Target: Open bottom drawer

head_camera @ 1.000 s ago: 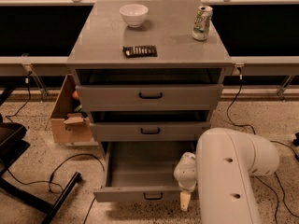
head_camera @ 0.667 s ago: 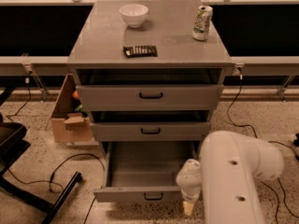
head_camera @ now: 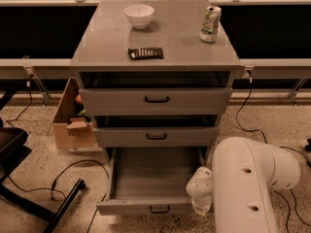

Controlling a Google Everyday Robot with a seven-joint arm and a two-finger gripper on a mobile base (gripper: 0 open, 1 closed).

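Note:
The bottom drawer [head_camera: 146, 183] of the grey cabinet is pulled far out. Its plain grey inside shows, and its low front panel with a small black bar handle [head_camera: 159, 209] is near the bottom of the view. My gripper [head_camera: 200, 207] hangs at the end of the white arm [head_camera: 252, 188], just off the drawer's front right corner, to the right of the handle and apart from it. It holds nothing that I can see.
Above are the mid-sized drawer [head_camera: 156, 136] and the top drawer [head_camera: 156, 100], both slightly ajar. On the cabinet top are a white bowl [head_camera: 139, 15], a dark snack bar [head_camera: 146, 53] and a can [head_camera: 210, 24]. A cardboard box [head_camera: 73, 125] stands left. Cables and a black chair base [head_camera: 43, 203] lie on the floor.
The arm and gripper have shifted slightly to the right, away from the drawer's handle. The drawer is pulled out a little further than before.

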